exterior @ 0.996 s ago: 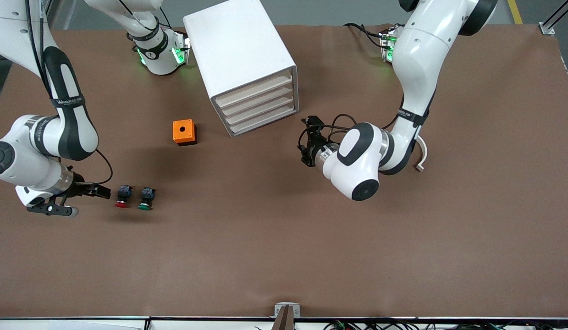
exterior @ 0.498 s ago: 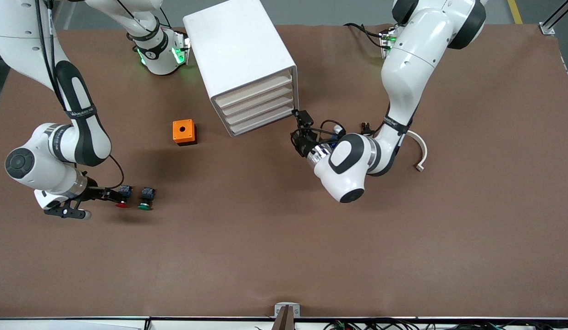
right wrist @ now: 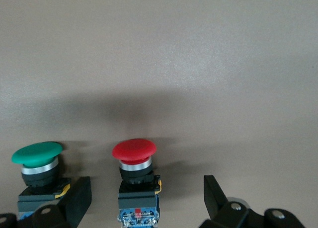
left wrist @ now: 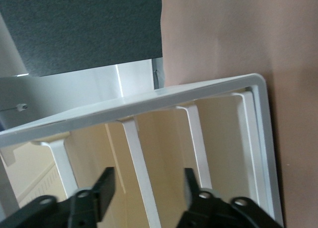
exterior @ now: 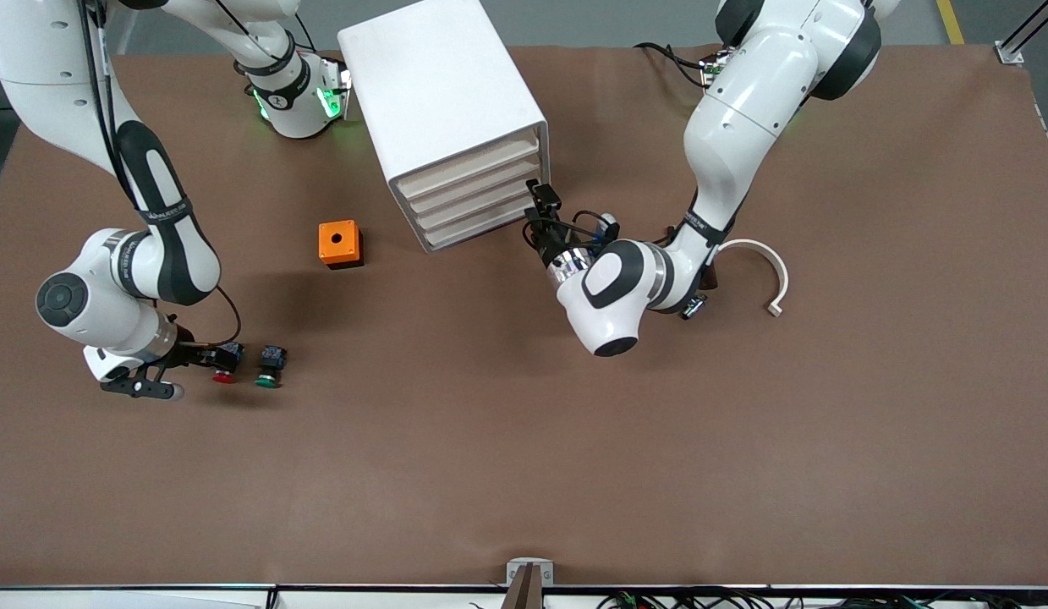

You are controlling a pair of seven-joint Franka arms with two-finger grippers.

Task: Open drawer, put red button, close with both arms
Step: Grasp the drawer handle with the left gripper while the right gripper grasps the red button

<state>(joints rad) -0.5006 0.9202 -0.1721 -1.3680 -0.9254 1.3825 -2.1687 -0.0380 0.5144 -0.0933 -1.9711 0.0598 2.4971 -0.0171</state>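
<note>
The red button [exterior: 225,366] is a small thing with a round red cap, a black body and a blue block at its back. It is laid on its side on the brown table [exterior: 507,457], toward the right arm's end. In the right wrist view the red button [right wrist: 134,181] is seen between the two black fingers [right wrist: 77,200] of the right gripper [right wrist: 144,198]. The fingers are spread wide and the button is not touched by them.

A green button [exterior: 270,366] of the same shape is laid just beside the red one, on the side toward the middle of the table. One finger of the right gripper [exterior: 204,355] is placed in the gap between the two buttons, close to the green button [right wrist: 39,171].

An orange box [exterior: 339,244] with a hole in its top is found farther from the front camera than the buttons. Beside it a white drawer cabinet [exterior: 452,118] is stood, and all its drawers are shut.

The left gripper [exterior: 539,213] is held right in front of the cabinet's lower drawers. In the left wrist view the left gripper [left wrist: 149,188] is seen with its fingers [left wrist: 104,188] apart, and nothing is gripped. The drawer fronts [left wrist: 164,153] are seen close before it.

A white curved piece [exterior: 778,263] is laid on the table near the left arm [exterior: 743,118].
</note>
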